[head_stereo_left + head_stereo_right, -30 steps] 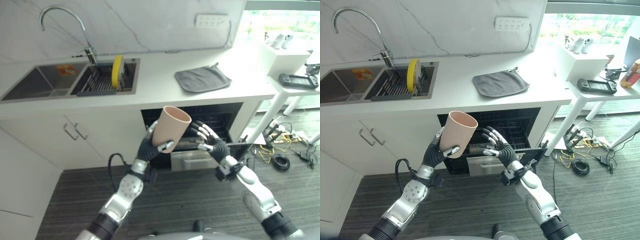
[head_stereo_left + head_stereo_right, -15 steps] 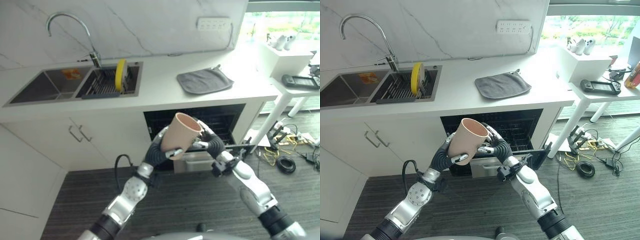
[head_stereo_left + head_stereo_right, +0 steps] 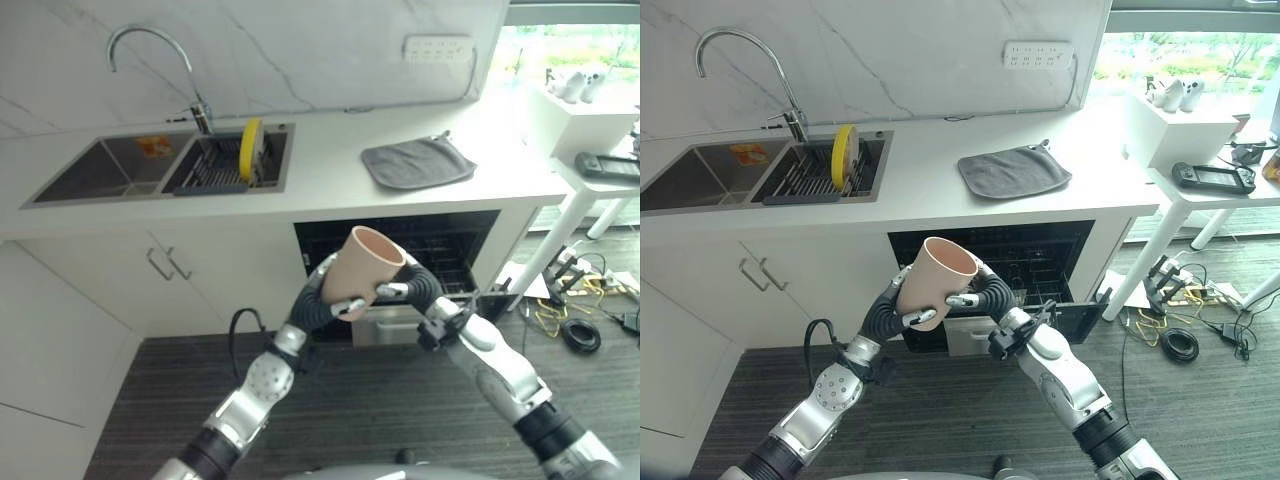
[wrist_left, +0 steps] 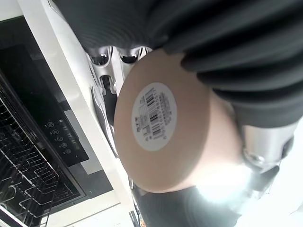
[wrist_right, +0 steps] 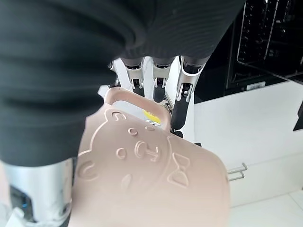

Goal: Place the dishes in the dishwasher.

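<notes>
A pink cup (image 3: 360, 265) with an embossed bear and a handle (image 5: 151, 179) is held tilted in the air in front of the open dishwasher (image 3: 450, 235). My left hand (image 3: 312, 305) is curled round its lower part, and the labelled base (image 4: 165, 123) faces the left wrist. From the right, my right hand (image 3: 420, 290) is held open against the cup's side by the handle. A yellow plate (image 3: 249, 150) stands on edge in the sink rack (image 3: 215, 165).
The dishwasher's black wire rack (image 3: 1035, 255) shows in the opening under the white counter (image 3: 320, 170). A grey cloth (image 3: 418, 162) lies on the counter. A white side table (image 3: 600, 180) with a black device stands at the right, loose cables (image 3: 575, 330) under it.
My right hand has moved left from beside the cup and come up against it, still open. The left hand keeps its hold. The camera has shifted slightly.
</notes>
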